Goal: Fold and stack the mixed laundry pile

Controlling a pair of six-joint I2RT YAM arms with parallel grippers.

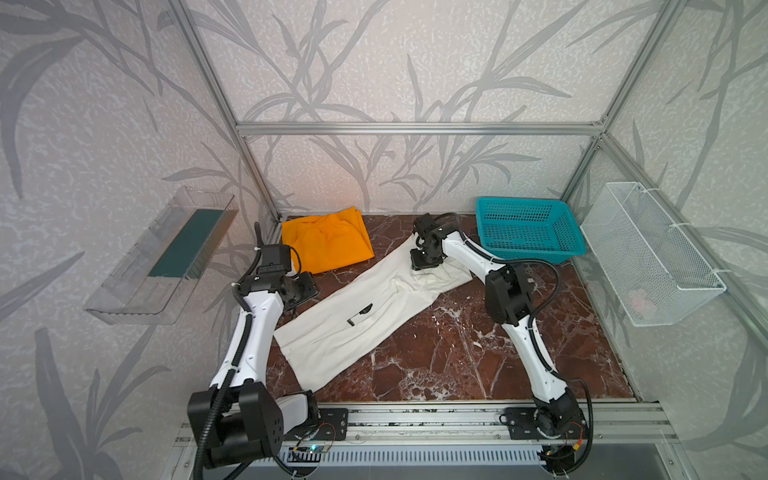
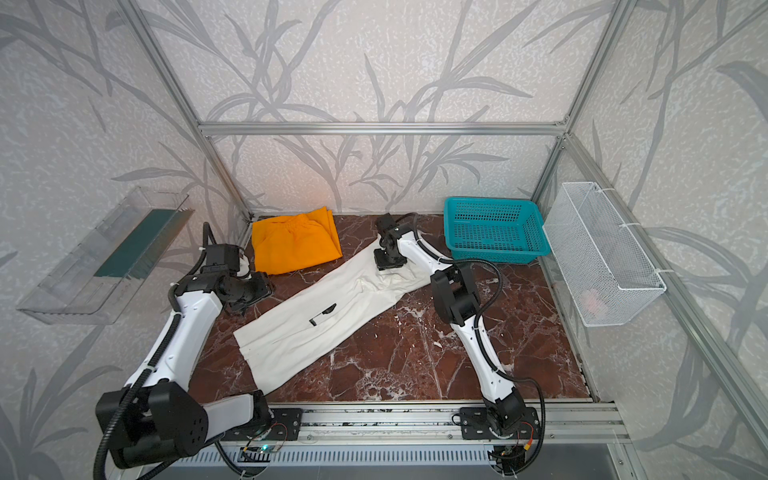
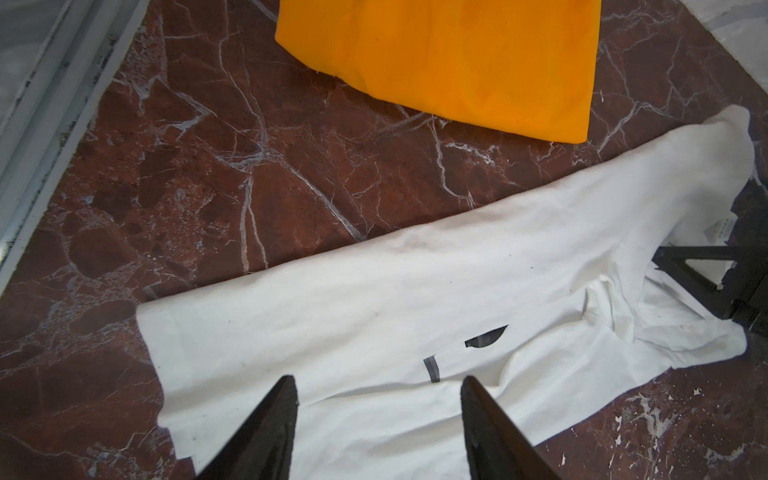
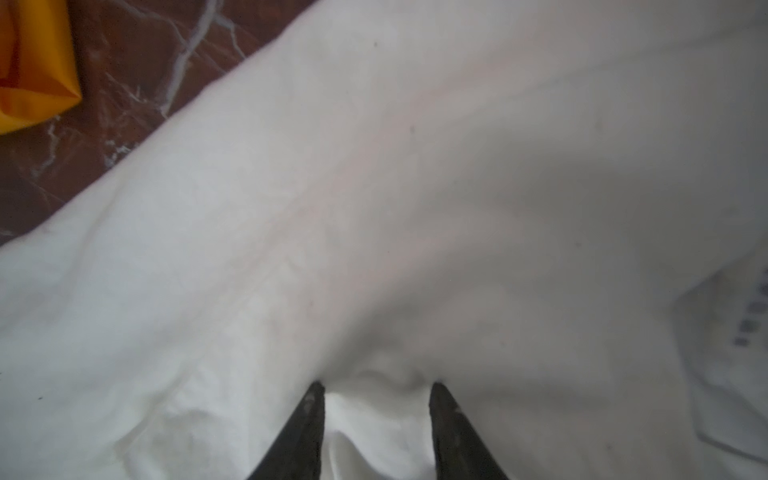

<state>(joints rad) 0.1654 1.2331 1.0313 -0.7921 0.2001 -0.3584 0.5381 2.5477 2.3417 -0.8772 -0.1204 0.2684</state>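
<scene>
– Marble tabletop: we tag the white shirt lying diagonally mid-table, with the orange trousers folded at the back-left, just beside it.
– Grippers?
– We see the left gripper wide and empty over the hem end. The right gripper is half-parted, tips sunk in the collar end. We can't tell if it's clamped.
– Advice?
– We'd pinch all the layers, lift low and fold toward the hem.
– View gaps?
– Only the right wrist view shows the pucker between the tips. Both top views hide it.
</scene>
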